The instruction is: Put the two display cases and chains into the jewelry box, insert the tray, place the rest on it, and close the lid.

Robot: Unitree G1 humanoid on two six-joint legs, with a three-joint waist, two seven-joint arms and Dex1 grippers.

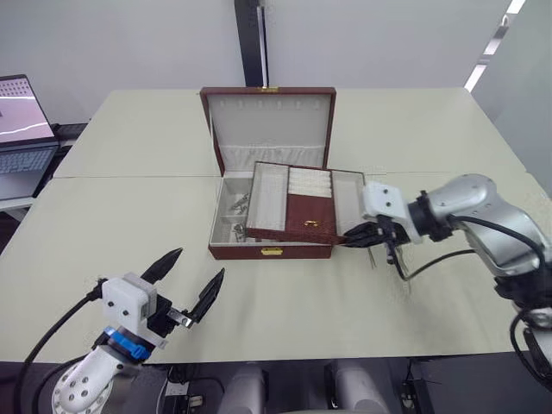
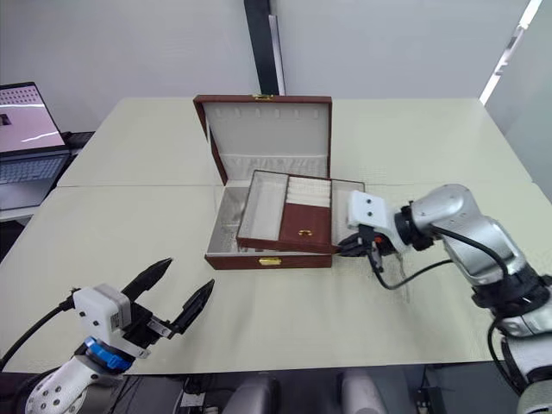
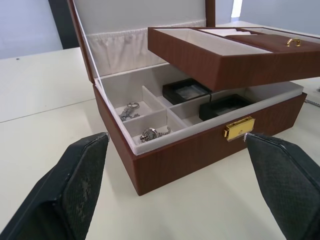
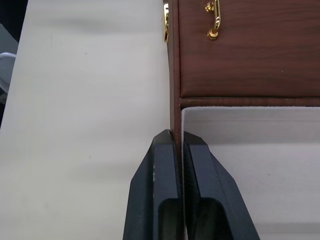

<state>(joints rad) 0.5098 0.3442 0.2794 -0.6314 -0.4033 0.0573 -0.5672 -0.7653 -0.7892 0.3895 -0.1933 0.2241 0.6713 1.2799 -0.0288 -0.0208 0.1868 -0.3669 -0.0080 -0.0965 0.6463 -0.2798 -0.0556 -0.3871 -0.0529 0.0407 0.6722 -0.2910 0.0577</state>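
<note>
Wide bare counter point(image 1: 129, 224) around left fingers point(image 1: 191, 286), spread apart, grasping nothing, well short of box point(image 1: 271, 250). Inside box: chains point(image 3: 131, 111) in left compartments, two cases point(image 3: 186, 92) further right, lid point(image 1: 269, 125) upright. Tray point(image 1: 289, 201) tilted over box's right part, right fingers point(image 4: 176, 150) pinching its thin wall.

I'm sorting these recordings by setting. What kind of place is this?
Probably an office or lab workspace, not a home: large plain pale tables pushed together, an open laptop on a side desk, bare grey walls with a strip ceiling light. The jewelry box looks like a staged prop.
</note>
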